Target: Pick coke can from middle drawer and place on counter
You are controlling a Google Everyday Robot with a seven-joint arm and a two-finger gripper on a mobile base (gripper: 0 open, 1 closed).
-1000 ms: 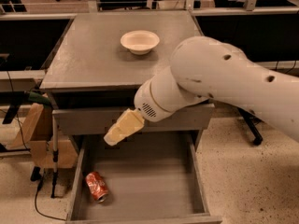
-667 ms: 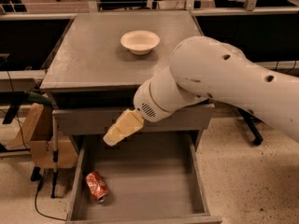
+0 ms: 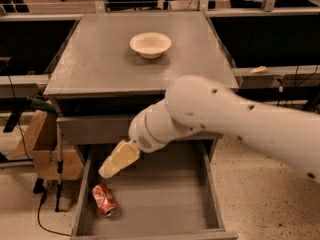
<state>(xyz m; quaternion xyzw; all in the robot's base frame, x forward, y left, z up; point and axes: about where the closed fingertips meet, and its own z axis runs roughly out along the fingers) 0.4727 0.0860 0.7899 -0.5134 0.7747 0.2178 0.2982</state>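
- Grey and dully shining, the square table (image 3: 100, 59) has a thin lip, and a white bowl (image 3: 150, 44) sits upright toward its far middle.
- Below its front edge the middle drawer (image 3: 165, 199) stands open, with a bare flat floor between low side walls.
- The coke can (image 3: 104, 200) lies on its side near the drawer's front left, close to the left wall.
- The cream tool (image 3: 106, 171) hangs over the drawer's left part, just above the can and apart from it. Whether it is released or clenched cannot be told.
- The white arm (image 3: 225, 119) reaches in from the right.
- Pale speckled floor (image 3: 260, 194) surrounds the cabinet. What looks like a cardboard box (image 3: 42, 144) stands at the left, and dark desks line the back.
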